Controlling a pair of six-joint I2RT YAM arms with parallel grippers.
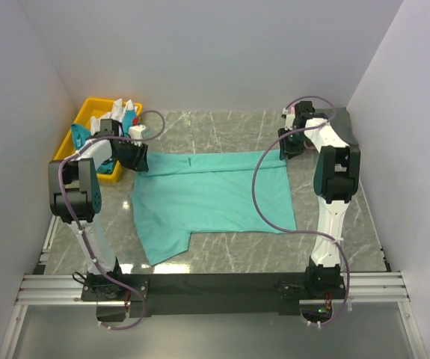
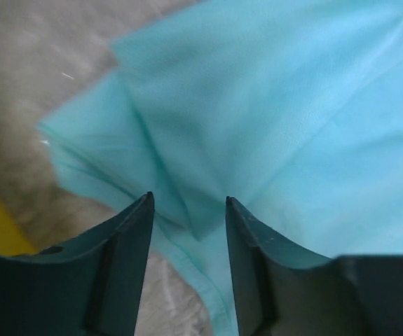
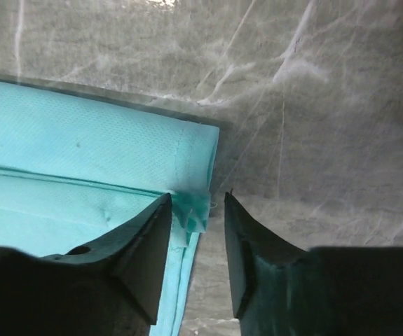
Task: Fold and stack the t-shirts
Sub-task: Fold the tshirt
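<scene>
Above the sea-green t-shirt (image 1: 215,196), the left pincer (image 2: 188,201) and right pincer (image 3: 197,197) stand spread.

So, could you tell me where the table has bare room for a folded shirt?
Bare marble lies between the sea-green shirt and the back wall, and between it and the arm bases. Around the yellow bin it is crowded.
</scene>
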